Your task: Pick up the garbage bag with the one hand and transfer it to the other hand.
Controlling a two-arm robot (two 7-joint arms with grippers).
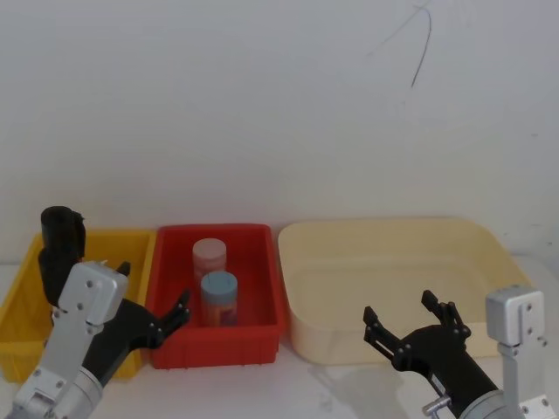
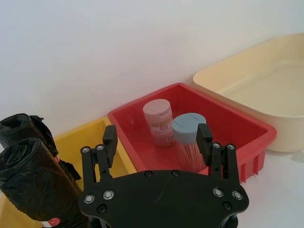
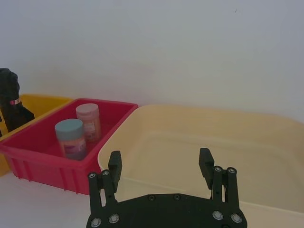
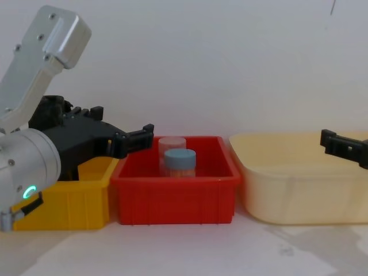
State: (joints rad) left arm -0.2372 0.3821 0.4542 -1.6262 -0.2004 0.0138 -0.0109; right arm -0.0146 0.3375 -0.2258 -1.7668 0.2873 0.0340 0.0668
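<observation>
Risk: my left claw [image 2: 157, 137], wide open and empty, has the garbage bag [image 2: 33, 185] just beside it, touching a twin roll [image 2: 21, 128]; could snag both. Right claw [image 3: 160, 159] open, idle.

Three plastic bins in a row on a white counter [image 4: 190, 247].
A yellow bin [image 4: 80, 201] stands at the left, a red bin [image 4: 175, 201] just beside it in the middle and a wide cream tub [image 4: 299, 195] at the right, all set close to the white wall [image 4: 230, 69] behind.
</observation>
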